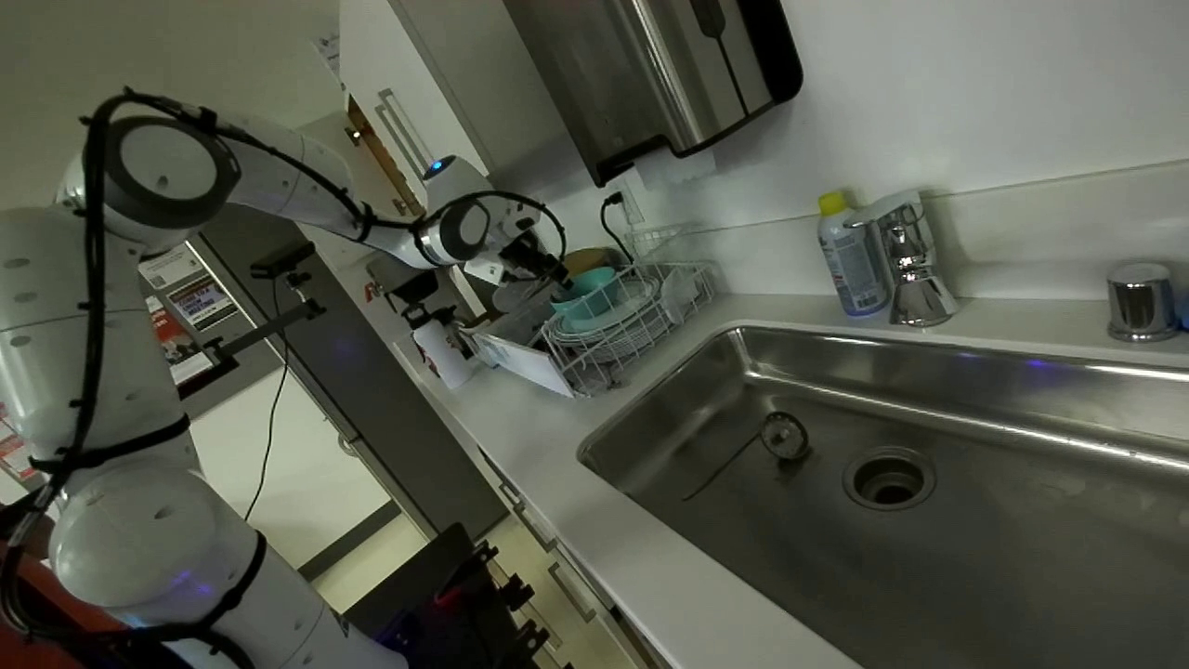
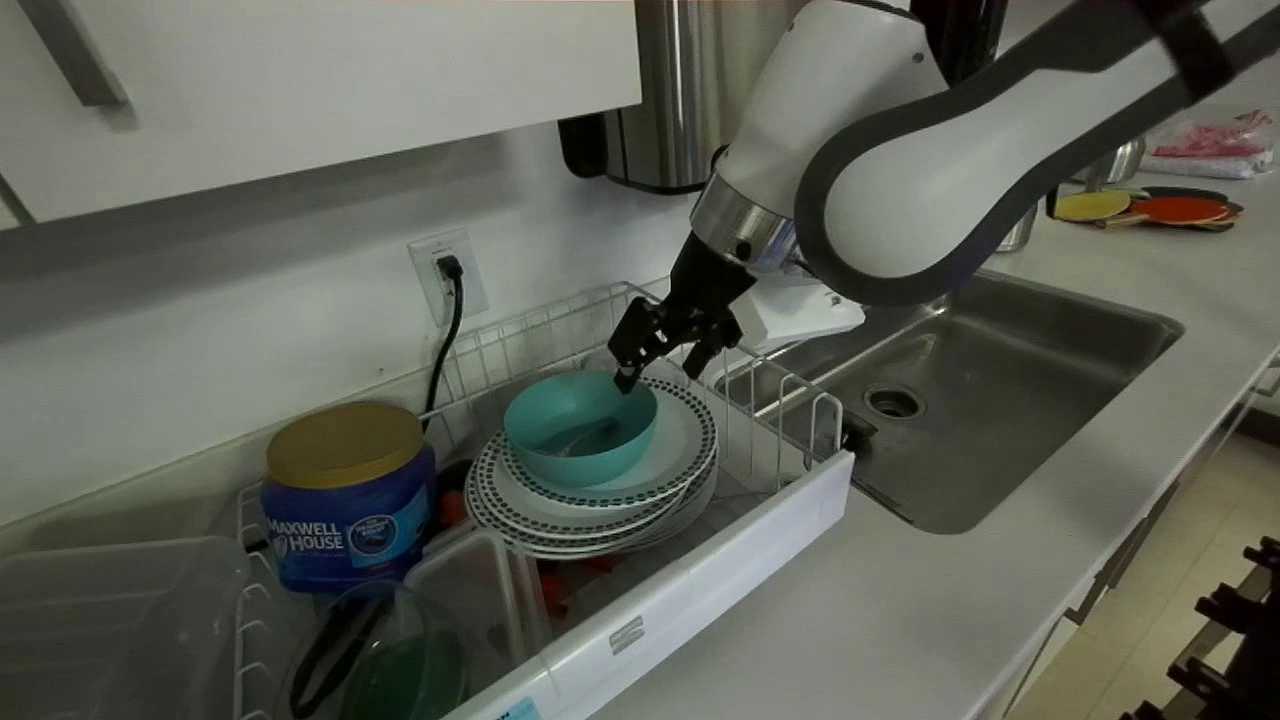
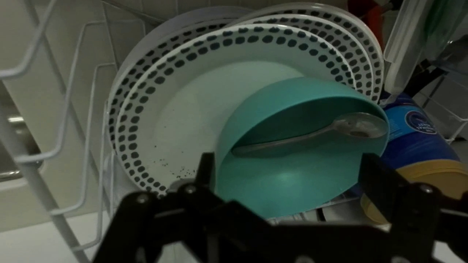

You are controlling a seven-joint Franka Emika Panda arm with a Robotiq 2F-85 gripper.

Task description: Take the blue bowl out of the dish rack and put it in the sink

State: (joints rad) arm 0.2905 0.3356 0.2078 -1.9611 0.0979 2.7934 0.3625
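The teal-blue bowl (image 2: 568, 428) sits on stacked patterned plates (image 2: 680, 450) in the white wire dish rack (image 2: 700, 560). It also shows in an exterior view (image 1: 587, 293). In the wrist view the bowl (image 3: 285, 186) looks tilted and holds a spoon (image 3: 358, 126). My gripper (image 2: 660, 372) is open at the bowl's sink-side rim. In the wrist view its fingers (image 3: 289, 170) are wide apart, one beside the bowl's outer wall, the other over the opposite rim; I cannot tell whether either touches. The steel sink (image 1: 799, 548) with its round drain shows in both exterior views.
A blue coffee tub (image 2: 345, 500) and clear plastic containers (image 2: 120, 620) share the rack. A paper towel dispenser (image 1: 641, 74) hangs above. A round strainer-like tool (image 1: 783, 435) lies in the sink. A spray can (image 1: 850, 255) and the faucet (image 1: 910, 265) stand behind it.
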